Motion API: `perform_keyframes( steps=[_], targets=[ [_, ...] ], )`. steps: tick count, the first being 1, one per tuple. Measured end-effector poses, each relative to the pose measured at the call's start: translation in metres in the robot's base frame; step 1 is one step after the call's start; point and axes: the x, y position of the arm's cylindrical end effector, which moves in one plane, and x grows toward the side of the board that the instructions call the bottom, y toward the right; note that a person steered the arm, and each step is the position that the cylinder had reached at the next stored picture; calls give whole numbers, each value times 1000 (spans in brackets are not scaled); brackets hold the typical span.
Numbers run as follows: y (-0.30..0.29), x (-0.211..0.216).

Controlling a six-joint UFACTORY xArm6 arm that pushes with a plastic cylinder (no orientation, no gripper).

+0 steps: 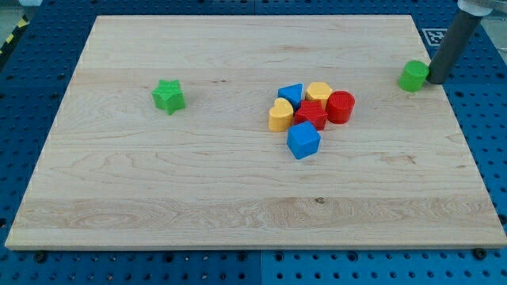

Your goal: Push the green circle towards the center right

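The green circle point(412, 76) sits near the right edge of the wooden board point(158, 182), toward the view's top right. My dark rod comes down from the top right corner, and my tip point(435, 81) rests just to the right of the green circle, touching or nearly touching its side. A green star point(168, 96) lies alone at the view's left.
A tight cluster sits near the board's middle: a blue block point(291, 93), a yellow block point(318, 92), a red cylinder point(341, 106), a red star point(310, 115), a yellow heart point(280, 115) and a blue cube-like block point(303, 140). A blue pegboard surrounds the board.
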Motion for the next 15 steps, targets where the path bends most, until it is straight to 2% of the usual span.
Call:
perform_keyframes(
  steps=[1,3,7,9,10,14,15],
  targets=[
    [0,0],
    [-34,-36],
    [-40,19],
    [-40,21],
    [-39,40],
    [-39,55],
    [-39,72]
  ],
)
